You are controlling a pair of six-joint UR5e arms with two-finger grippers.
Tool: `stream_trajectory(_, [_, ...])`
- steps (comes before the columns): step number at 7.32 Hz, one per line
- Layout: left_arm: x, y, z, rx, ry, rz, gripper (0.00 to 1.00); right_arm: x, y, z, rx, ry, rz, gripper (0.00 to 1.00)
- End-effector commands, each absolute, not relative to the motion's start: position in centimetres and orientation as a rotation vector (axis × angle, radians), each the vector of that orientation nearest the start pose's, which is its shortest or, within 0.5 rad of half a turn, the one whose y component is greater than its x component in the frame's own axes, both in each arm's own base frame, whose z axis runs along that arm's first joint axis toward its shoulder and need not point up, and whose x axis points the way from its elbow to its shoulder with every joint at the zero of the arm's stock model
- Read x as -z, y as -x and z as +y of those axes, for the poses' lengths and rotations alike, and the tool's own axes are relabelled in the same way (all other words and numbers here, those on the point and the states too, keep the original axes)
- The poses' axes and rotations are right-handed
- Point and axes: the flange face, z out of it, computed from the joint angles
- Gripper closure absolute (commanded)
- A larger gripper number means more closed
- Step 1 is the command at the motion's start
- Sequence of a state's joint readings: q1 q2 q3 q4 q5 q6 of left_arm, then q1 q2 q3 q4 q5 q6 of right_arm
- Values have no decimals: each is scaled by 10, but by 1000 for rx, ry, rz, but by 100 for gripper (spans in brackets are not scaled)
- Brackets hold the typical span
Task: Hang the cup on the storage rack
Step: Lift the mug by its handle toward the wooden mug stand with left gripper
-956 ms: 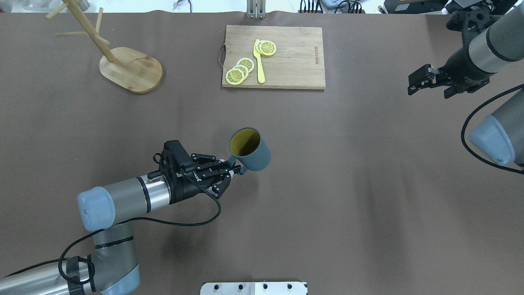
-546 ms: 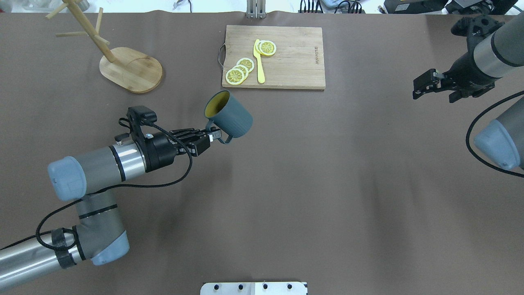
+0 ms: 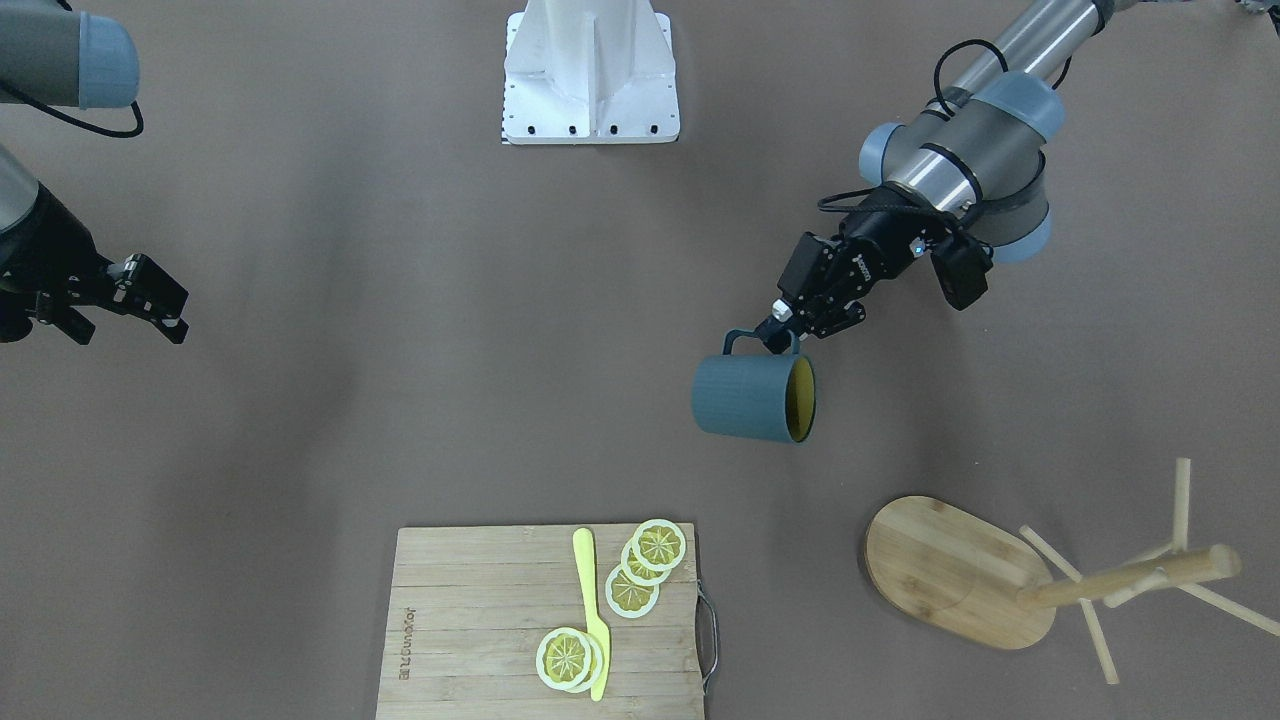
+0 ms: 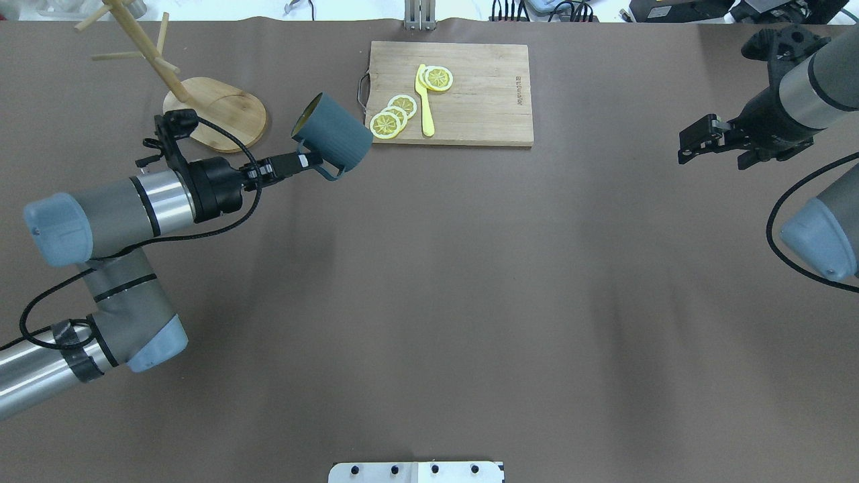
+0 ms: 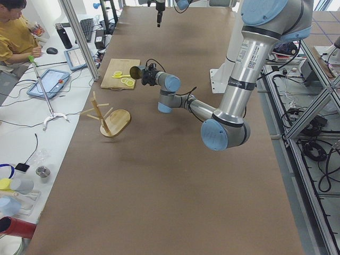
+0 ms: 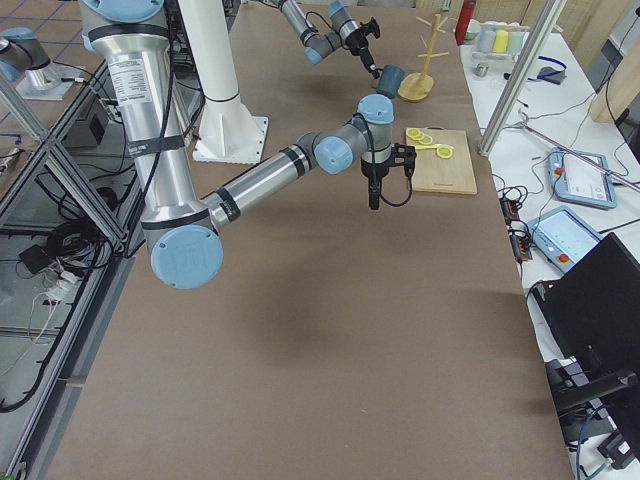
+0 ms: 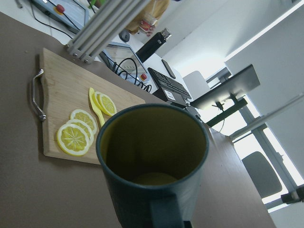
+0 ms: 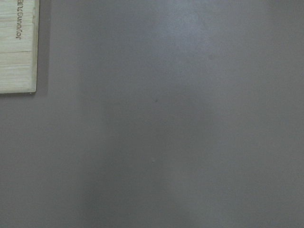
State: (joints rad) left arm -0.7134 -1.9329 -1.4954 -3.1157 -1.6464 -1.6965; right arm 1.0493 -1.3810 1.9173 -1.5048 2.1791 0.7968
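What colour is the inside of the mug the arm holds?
Yellowish-green, against a dark blue-grey outside; the left wrist view looks straight into the mug.

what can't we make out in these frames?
- left gripper fingertips on the handle: left wrist view, the cup body blocks them.
- storage rack top pegs: overhead view, cut off by the upper edge.
- cup lettering: not readable in any view.
- right gripper: absent from the right wrist view, which shows only table and a cutting board corner.
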Motion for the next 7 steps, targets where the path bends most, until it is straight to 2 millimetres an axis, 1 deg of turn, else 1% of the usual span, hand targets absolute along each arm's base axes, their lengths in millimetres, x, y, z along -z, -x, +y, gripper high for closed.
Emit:
stream_trajectory(1, [-324, -336, -512, 737, -318, 1874, 100, -421, 181, -509, 51, -135, -789, 0])
stream_trajectory(2, [-321, -315, -526, 840, -250, 1914, 100, -435, 164, -511, 92, -149, -774, 0])
stream_trajectory(3, [-319, -290, -548, 961, -183, 1949, 100, -440, 161, -512, 99, -148, -771, 0])
stream_trajectory(4, [-323, -276, -568, 1057, -139, 1958, 100, -442, 162, -513, 99, -148, -768, 0])
stream_trajectory(5, [-328, -267, -584, 1165, -67, 1976, 100, -443, 161, -512, 99, -146, -767, 0])
stream_trajectory(6, [-327, -254, -594, 1298, 23, 2023, 100, -443, 161, -513, 98, -146, -766, 0])
stream_trajectory(7, [-322, -252, -607, 1406, 71, 2067, 100, -442, 162, -513, 99, -149, -767, 0])
